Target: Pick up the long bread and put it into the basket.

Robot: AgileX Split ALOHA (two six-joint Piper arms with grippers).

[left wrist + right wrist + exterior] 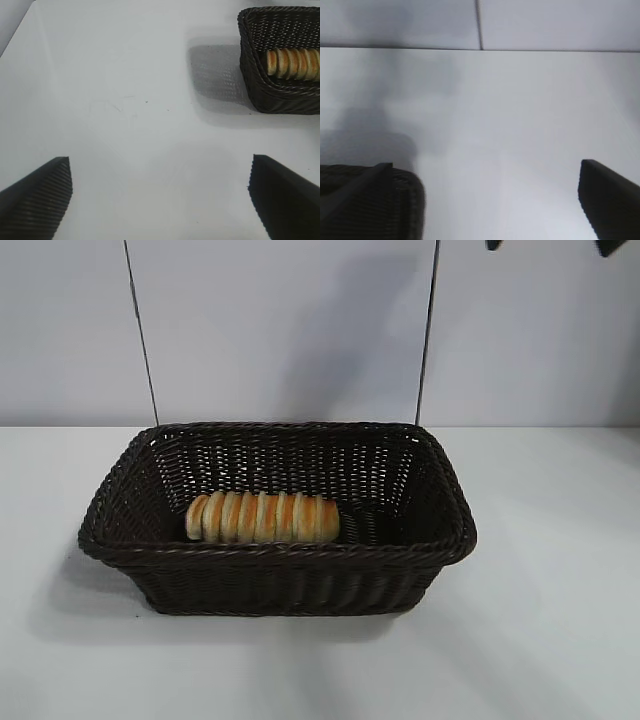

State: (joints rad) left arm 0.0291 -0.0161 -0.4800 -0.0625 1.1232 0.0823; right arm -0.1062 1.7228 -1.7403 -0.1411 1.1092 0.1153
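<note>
Long bread (262,518), golden-tan, orange-brown ridged stripes, lying inside dark wicker basket (280,580)

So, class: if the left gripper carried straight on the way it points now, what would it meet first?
Probably only the bare white table. The open left gripper aims at clear tabletop; the basket with the long bread sits off to one side.

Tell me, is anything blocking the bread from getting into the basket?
No. The bread already lies inside the basket, on its bottom near the front wall. Nothing visible lies on top of it, and both pincers are open and away from it.
</note>
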